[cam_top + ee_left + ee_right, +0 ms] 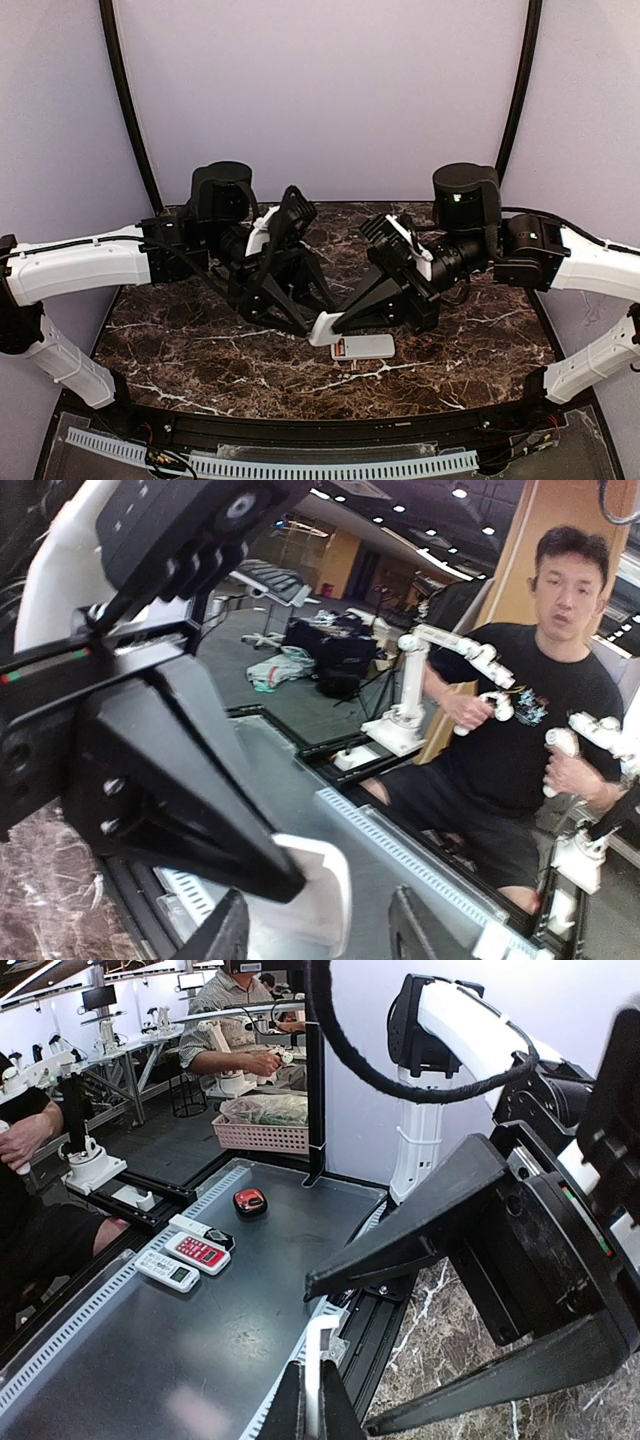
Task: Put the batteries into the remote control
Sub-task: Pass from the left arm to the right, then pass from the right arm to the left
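Note:
The white remote control (368,347) lies on the marble table near the front middle, back up. Its battery bay is open at the left end, with an orange-red battery (340,348) in it. A tiny cylinder that may be another battery (357,366) lies just in front of it. My right gripper (328,325) is shut on a thin white L-shaped cover (313,1375) and holds it above the remote's left end. My left gripper (303,322) is open right beside it. In the left wrist view the cover (325,890) sits just ahead of my spread fingers (228,935).
The table is dark marble (200,350) with a slotted white rail (300,466) along its near edge. Beyond the table, on a dark bench, lie a red-faced remote (198,1251), a white remote (168,1271) and a small red and black object (250,1201).

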Available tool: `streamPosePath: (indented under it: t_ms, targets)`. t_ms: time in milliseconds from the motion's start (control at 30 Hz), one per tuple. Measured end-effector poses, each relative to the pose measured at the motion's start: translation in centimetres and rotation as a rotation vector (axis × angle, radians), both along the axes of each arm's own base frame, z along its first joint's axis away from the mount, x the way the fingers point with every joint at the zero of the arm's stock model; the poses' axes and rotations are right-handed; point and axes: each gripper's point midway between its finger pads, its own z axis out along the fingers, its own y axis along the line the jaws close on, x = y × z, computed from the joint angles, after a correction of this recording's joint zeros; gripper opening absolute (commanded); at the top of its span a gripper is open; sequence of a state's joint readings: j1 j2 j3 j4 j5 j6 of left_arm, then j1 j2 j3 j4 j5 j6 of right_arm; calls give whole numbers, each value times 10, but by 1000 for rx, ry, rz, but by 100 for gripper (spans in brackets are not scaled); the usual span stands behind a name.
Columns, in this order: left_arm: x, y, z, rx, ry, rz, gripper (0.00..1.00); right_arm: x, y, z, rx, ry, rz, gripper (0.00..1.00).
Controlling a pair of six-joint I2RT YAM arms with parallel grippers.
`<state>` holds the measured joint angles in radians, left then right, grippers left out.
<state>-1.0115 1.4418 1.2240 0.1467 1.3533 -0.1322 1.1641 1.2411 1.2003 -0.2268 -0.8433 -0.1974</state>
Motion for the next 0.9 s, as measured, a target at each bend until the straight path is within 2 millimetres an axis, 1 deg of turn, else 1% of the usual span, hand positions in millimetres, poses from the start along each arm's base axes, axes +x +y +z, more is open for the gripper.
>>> streamPosePath:
  t_ms: [33,67,100,133,167,233,300,400,467,500,567,633,767,900]
  targets:
    - [3,-1,-3,8,-7,23,66,1,0,0,-4,9,-4,0]
    - [7,-1,-7,13,-19,47,70,3,-1,0,-9,19,-12,0]
    - [12,-2,-9,21,-33,85,79,4,-2,-1,-17,35,-18,0]
    - [19,-1,-11,27,-49,130,85,6,-4,-3,-28,54,-28,0]
    - [27,0,-10,22,-73,176,94,11,-7,-5,-41,77,-43,0]
    - [42,6,-8,11,-136,290,98,25,-12,-12,-73,132,-91,0]
    - [58,16,-2,-7,-224,430,98,40,-17,-24,-112,195,-141,0]
    - [70,32,8,-45,-360,586,98,59,-24,-48,-185,313,-206,0]
    - [78,39,7,-51,-443,654,99,69,-31,-71,-247,420,-242,0]
    - [82,41,4,-44,-482,683,99,74,-33,-75,-258,442,-258,0]
    - [88,43,-9,-17,-561,718,98,82,-38,-89,-295,521,-282,0]
    - [94,42,-30,29,-638,738,96,89,-40,-101,-331,593,-294,0]
    - [91,31,-74,119,-789,694,92,94,-39,-119,-389,700,-286,0]
    - [86,16,-101,162,-886,637,88,96,-33,-132,-426,777,-260,0]
